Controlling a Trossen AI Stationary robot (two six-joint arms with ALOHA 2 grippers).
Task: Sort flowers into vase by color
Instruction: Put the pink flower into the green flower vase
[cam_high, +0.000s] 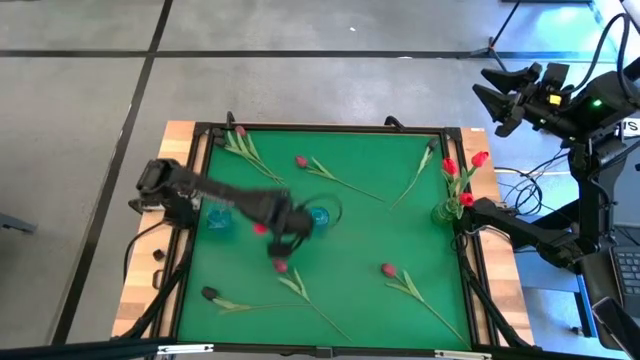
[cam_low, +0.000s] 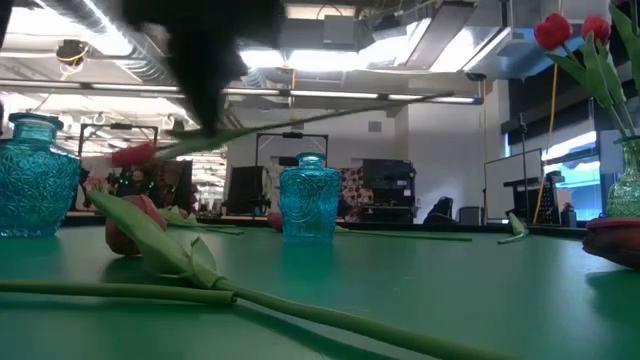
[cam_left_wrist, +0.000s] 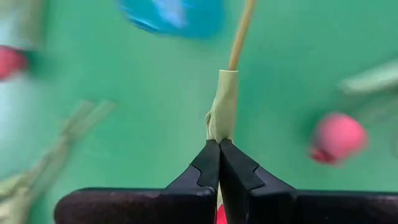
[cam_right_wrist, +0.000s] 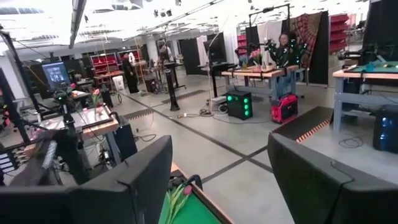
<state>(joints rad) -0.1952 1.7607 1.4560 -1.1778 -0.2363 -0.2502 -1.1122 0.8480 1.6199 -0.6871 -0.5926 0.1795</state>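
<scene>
My left gripper (cam_high: 285, 232) is shut on a red-headed flower (cam_low: 300, 122) above the table's middle, beside a blue vase (cam_high: 318, 215). A second blue vase (cam_high: 218, 218) stands at the left. A green vase (cam_high: 445, 210) at the right edge holds red flowers (cam_high: 462, 170). Several flowers lie on the green mat: a pinkish one (cam_high: 385, 268), a red one (cam_high: 300, 160), a black one (cam_high: 208, 293) and one just near of my left gripper (cam_high: 281, 265). My right gripper (cam_right_wrist: 221, 180) stands open, high up beyond the table's far right corner. My left gripper pinches the flower's pale green stem (cam_left_wrist: 222, 121) between its two fingertips (cam_left_wrist: 208, 163), coming from above and pointing steeply down. A bit of red (cam_left_wrist: 221, 214) shows behind the fingers. The flower is lifted clear of the mat, its stem (cam_low: 400, 103) running nearly level.
The mat (cam_high: 360, 240) has a black raised frame and wooden borders. Two more flowers (cam_high: 240, 145) (cam_high: 420, 170) lie near the far edge. In the low view a flower's leaf and stem (cam_low: 180, 260) lie close in front. Free mat lies between the middle vase and the green vase.
</scene>
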